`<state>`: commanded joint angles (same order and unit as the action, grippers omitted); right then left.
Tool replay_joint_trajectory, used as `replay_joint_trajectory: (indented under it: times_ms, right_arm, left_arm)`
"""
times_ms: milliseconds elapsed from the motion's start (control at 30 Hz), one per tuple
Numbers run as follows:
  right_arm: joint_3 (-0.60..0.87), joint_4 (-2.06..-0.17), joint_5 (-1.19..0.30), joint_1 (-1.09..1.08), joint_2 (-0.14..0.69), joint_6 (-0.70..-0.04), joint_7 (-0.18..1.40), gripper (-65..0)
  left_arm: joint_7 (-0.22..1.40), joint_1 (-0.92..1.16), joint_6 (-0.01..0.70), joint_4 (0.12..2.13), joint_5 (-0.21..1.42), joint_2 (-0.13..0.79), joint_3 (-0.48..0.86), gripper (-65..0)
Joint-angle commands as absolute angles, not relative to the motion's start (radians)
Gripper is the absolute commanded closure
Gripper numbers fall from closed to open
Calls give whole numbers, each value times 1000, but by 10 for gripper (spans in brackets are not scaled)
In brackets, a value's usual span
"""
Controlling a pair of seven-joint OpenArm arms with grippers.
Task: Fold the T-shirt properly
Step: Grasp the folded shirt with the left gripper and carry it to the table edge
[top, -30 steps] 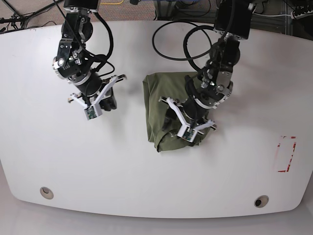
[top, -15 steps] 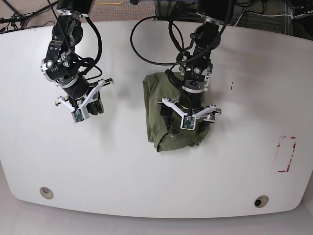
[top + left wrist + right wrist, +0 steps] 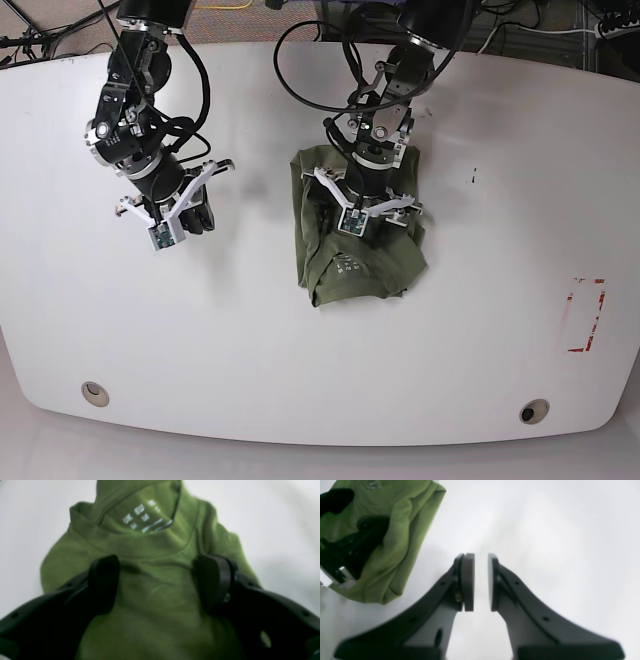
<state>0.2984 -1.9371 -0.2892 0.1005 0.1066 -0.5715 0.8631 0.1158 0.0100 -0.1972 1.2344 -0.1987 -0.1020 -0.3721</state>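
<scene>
Right end effector [image 3: 190, 222]: on the left side of the base view, above bare counter [image 3: 230, 340], well apart from the garment. In the right wrist view [image 3: 481, 582] the two pads stand parallel with only a narrow slit between them and nothing in the slit; nearly closed, empty.

T-shirt [image 3: 350, 250]: olive green, folded into a compact, wrinkled bundle near the middle of the counter, slightly toward its far edge. The collar area with a pale printed neck label faces up on the near part of the bundle. In the right wrist view [image 3: 395, 537] a folded edge of the bundle lies at upper left.

Left end effector [image 3: 358, 208]: directly over the T-shirt, on its far half. In the left wrist view [image 3: 160, 585] the two dark fingers [image 3: 105, 582] stand wide apart with green fabric [image 3: 155, 605] between and beneath them; spread, not clamped on cloth.

Red mark [image 3: 585, 315]: rectangular outline at the counter's right edge.
</scene>
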Motion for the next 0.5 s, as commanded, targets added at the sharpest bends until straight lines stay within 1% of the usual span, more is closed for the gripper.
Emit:
replay_joint_trajectory:
  times_ms: [133,267,400,467,500]
  right_arm:
    - [300,-1937,-289,102,107,-572,863,-89]
    - [300,-1942,-289,114,107,-572,863,-89]
    - [300,-1943,-289,117,105,-572,863,-89]
    - [300,-1945,-289,120,104,-572,863,-89]
    - [300,-1945,-289,120,104,-572,863,-89]
  left_arm:
    - [114,-16,-191,1150,-197,-101,-309,-453]
    - [114,-28,-171,1098,-196,-62,-282,-453]
    - [114,-35,-96,1081,-196,-25,-252,-453]
    - [114,-30,-45,1086,-196,-7,-220,-453]
    - [116,-28,-8,1090,-196,5,-194,-453]
